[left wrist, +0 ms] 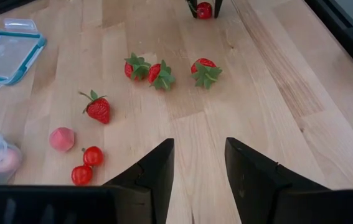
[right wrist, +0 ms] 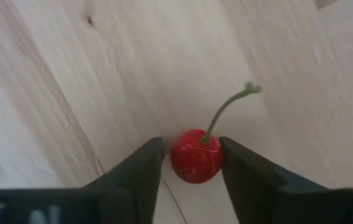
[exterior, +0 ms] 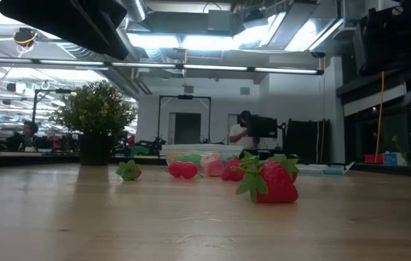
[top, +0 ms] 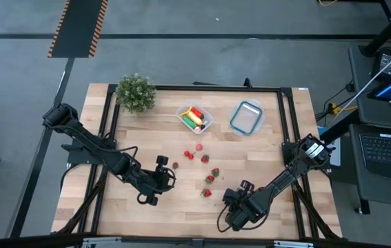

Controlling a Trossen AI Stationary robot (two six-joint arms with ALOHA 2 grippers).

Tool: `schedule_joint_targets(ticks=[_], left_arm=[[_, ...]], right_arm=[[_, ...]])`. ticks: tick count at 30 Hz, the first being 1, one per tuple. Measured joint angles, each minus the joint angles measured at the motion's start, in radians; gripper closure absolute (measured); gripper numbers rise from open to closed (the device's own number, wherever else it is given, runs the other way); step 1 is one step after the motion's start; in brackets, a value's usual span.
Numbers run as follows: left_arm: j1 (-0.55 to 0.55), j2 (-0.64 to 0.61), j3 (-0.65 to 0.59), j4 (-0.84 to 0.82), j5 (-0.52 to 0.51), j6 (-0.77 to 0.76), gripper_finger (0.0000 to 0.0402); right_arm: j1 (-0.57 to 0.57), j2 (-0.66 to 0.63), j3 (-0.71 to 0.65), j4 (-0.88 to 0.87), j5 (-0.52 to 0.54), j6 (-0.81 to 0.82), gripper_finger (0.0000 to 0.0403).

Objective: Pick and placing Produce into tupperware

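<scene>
The tupperware (top: 195,118) stands at the table's far middle with a yellow banana, a green piece and red pieces inside. Several small strawberries (top: 210,180) and red pieces (left wrist: 89,165) lie loose on the wood in front of it. My left gripper (top: 167,176) (left wrist: 199,146) hovers open left of the strawberries and touches nothing. My right gripper (top: 229,201) (right wrist: 192,144) is near the table's near edge, right of the strawberries, closing around a red cherry (right wrist: 196,158) with a green stem. In the low view a strawberry (exterior: 274,181) lies closest to the camera. My right gripper has the cherry's round red body (right wrist: 182,163) between its two fingers (right wrist: 145,171), coming from above and pointing down at the wood. The green stem (right wrist: 226,109) sticks out free beyond the fingers. Whether the cherry rests on the table, I cannot tell.
A clear blue-rimmed piece (top: 245,117) lies right of the tupperware. A bushy potted plant (top: 135,92) stands at the far left corner. Black frame rails (top: 109,131) run along the table's sides. Bare wood lies along the near edge between both arms.
</scene>
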Motion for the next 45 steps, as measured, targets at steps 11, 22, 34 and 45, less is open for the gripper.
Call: schedule_joint_targets(ticks=[11,22,34,45], left_arm=[[0.000,0.000,0.000,0.000,0.000,0.000,0.0266],[0.000,0.000,0.000,-0.067,0.000,-0.003,0.0266],[0.000,0.000,0.000,-0.071,0.000,-0.007,0.0266],[0.000,0.000,0.000,-0.071,0.000,-0.007,0.0266]], right_arm=[[-0.004,0.001,0.001,-0.011,0.015,0.001,0.0340],[-0.003,-0.052,-0.002,-0.016,-0.020,-0.021,0.0358],[-0.001,-0.175,-0.002,-0.014,0.066,-0.062,0.0365],[0.080,-0.282,-0.001,-0.067,0.418,-0.102,0.0365]])
